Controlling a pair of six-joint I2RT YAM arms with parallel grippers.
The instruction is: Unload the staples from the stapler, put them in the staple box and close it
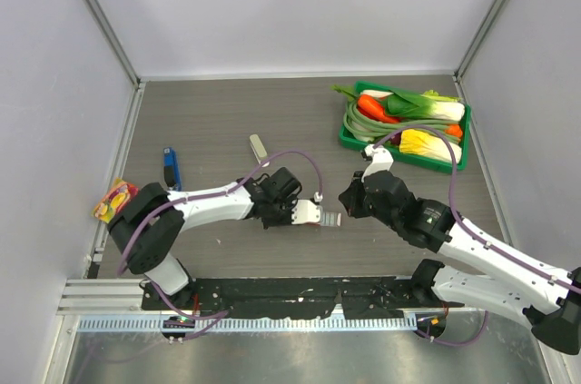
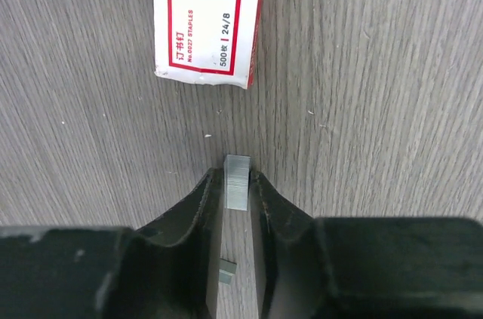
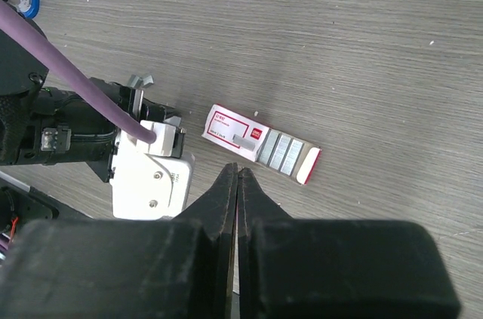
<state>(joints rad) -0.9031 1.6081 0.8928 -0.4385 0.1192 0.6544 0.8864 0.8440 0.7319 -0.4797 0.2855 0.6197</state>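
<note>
The left end effector [image 2: 236,177] pinches a short silver-grey metal strip of staples [image 2: 236,183] between its black fingertips. A smaller staple fragment [image 2: 227,270] lies on the tabletop, seen through the same gap. I cannot tell whether the strip is lifted or resting on the grey wood-grain tabletop [image 2: 377,108].

The step in hand looks like picking up this strip near the flat white-and-red cardboard box [image 2: 204,25] just beyond the fingertips. Doing it well calls for a light, even squeeze so the thin strip does not buckle or split. It also calls for a level, slow approach and a low release, so nothing scatters.

The right end effector [image 3: 237,176] is pressed together on nothing and hovers just beside the box, with no evident part in this step.

The box has its inner drawer slid partly out, and several silver strips [image 3: 281,151] lie side by side in it. At the far right, a green plastic tray [image 1: 349,134] is heaped with vegetables: something orange, leafy green-and-white stalks, long green pods and something yellow.

The slim blue stapler [image 1: 171,166] lies well apart on the left. An orange snack packet [image 1: 115,200] lies near it, closer to the tabletop's left edge.
</note>
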